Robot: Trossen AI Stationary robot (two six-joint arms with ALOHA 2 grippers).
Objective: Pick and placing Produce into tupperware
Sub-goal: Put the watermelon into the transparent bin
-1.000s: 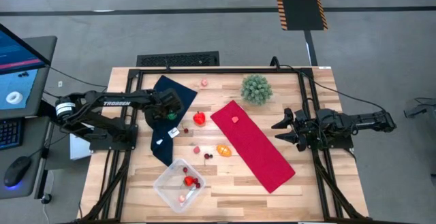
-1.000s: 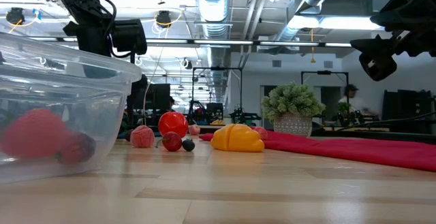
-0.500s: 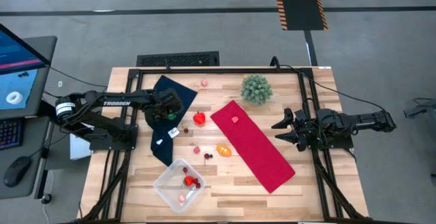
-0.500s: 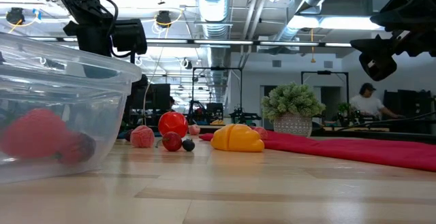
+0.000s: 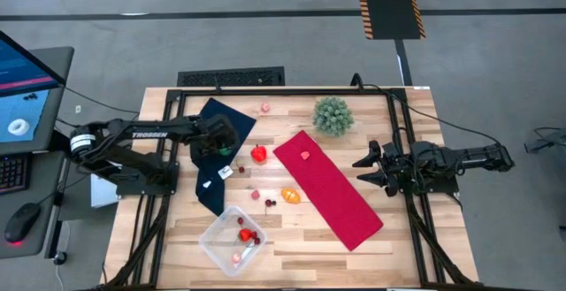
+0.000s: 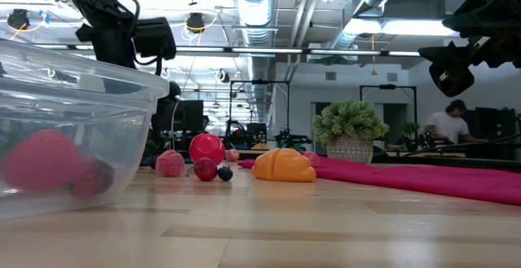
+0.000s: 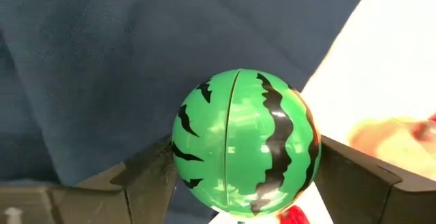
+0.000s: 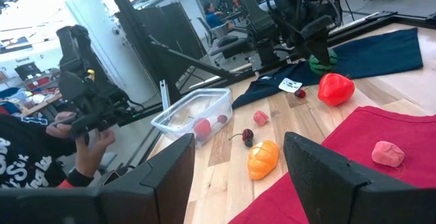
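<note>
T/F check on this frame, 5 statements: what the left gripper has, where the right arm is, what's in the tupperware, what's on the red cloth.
1. The left gripper is shut on the watermelon ball. True.
2. The right gripper holds the orange piece. False: the gripper is open and empty, off the red cloth's right edge; the orange piece lies on the table.
3. The tupperware is empty. False: it holds red and pink pieces.
4. A pink piece lies on the red cloth. True.
5. The left gripper is above the dark blue cloth. True.
</note>
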